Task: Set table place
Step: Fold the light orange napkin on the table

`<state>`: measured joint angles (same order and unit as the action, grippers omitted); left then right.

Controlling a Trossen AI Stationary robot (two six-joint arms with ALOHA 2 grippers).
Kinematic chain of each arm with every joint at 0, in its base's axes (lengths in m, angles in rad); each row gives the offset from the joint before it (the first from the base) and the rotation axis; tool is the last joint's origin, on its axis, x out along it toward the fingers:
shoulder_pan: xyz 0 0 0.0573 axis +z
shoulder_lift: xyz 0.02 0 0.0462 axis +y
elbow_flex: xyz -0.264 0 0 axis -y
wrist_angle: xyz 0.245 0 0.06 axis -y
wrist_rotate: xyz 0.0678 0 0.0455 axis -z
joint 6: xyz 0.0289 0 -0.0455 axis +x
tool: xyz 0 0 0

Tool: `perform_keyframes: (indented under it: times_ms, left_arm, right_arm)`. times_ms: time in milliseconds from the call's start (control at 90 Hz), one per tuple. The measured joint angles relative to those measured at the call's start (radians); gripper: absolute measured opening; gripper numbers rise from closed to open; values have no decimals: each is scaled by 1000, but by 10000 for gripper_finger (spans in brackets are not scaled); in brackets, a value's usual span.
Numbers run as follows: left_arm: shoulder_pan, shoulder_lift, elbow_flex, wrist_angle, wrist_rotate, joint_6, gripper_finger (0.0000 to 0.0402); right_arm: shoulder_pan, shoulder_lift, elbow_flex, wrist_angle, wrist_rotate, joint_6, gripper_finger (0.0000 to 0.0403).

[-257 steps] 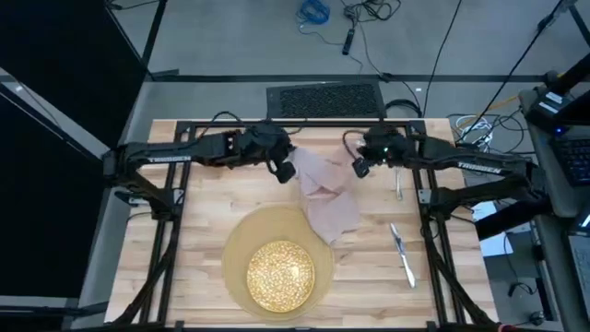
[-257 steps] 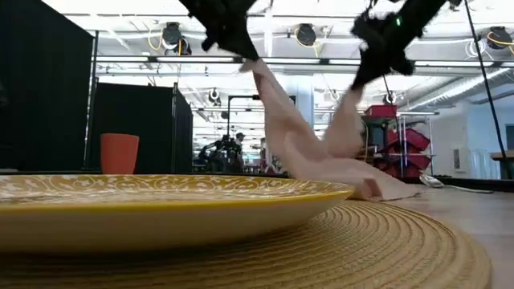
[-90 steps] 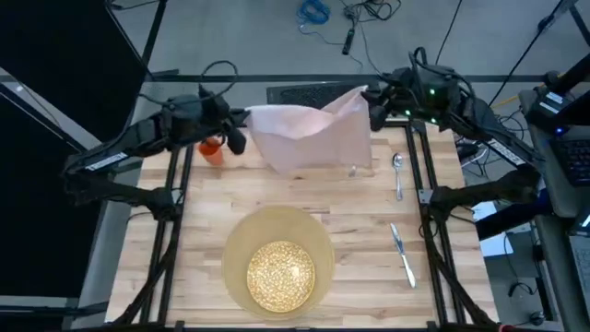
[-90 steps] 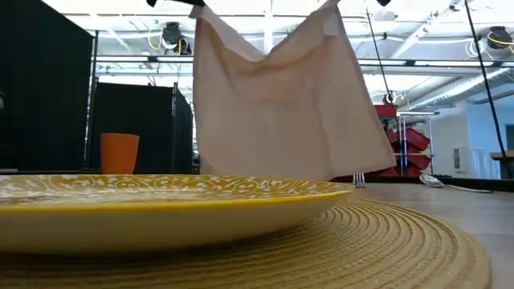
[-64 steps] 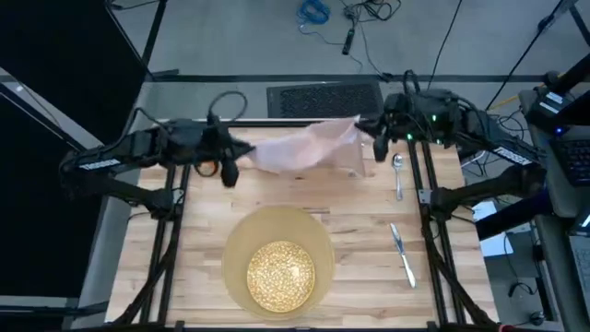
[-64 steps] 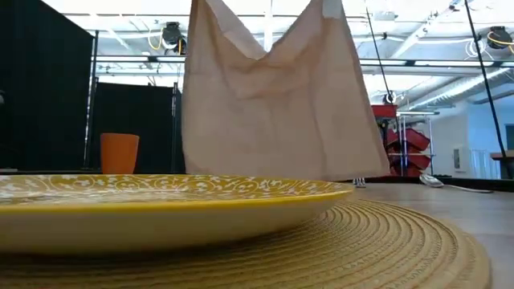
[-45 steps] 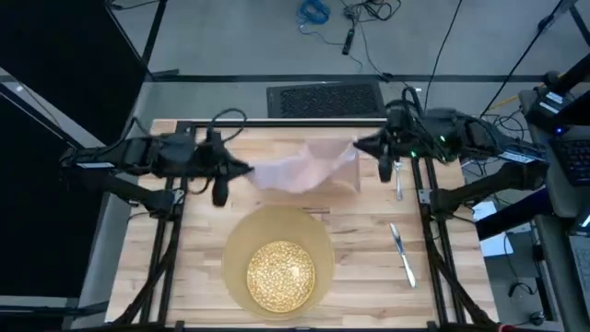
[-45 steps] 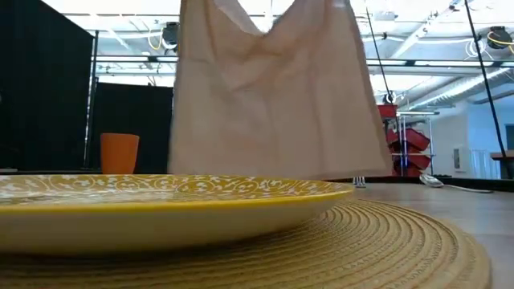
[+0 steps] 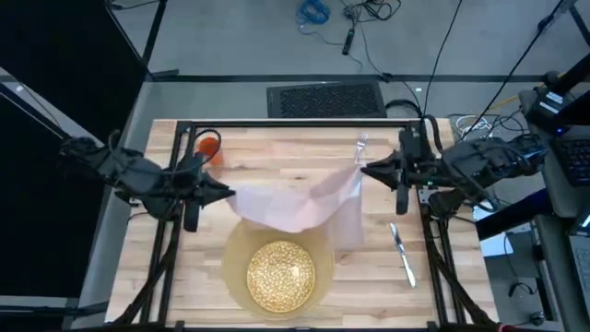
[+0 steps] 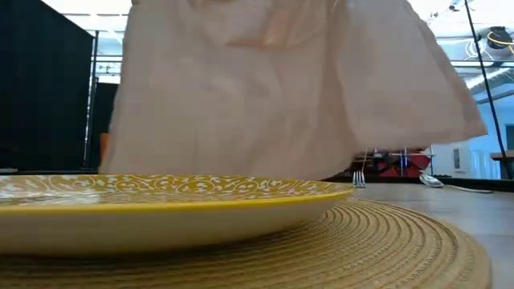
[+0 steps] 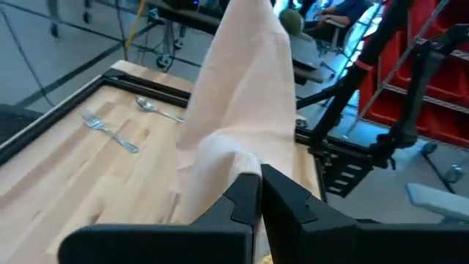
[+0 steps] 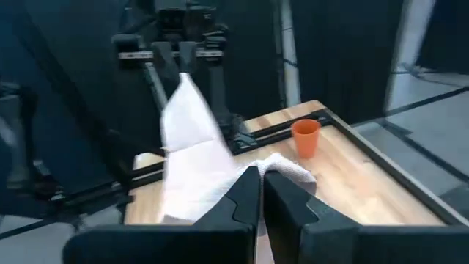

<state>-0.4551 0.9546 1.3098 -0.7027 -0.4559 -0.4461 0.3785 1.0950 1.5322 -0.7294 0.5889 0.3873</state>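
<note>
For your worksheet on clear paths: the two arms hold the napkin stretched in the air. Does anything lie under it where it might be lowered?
Yes. The napkin, gripped by the left gripper and right gripper, hangs over the far edge of the plate and mat. The knife lies clear, to its right.

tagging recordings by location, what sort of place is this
Probably a robotics lab or workshop, not a home: cables lie on the bare floor, red storage bins stand behind the table, and black partition screens surround it.
</note>
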Motion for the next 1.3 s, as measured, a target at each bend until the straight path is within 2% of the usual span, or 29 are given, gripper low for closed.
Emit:
perform_keyframes:
  times_ms: [133,356,544,889,1078,1300]
  left_arm:
    - [4,-2,0,-9,-83,64,0]
    - [38,-9,-16,-189,-248,53,0]
    - [106,-8,-126,-191,-284,30,0]
    - [242,-8,-368,6,-285,37,0]
    - [291,-8,-454,52,-284,33,0]
    - [329,-8,-504,76,-270,9,0]
  right_arm:
    - [-51,-20,0,-57,64,-14,0]
    - [-223,-24,0,-225,69,15,0]
    - [-345,16,-1,-288,48,6,0]
    - [-555,120,-37,-251,-144,-60,0]
    - [-695,133,-166,-141,-318,-83,0]
    - [-837,134,-337,9,-459,-103,0]
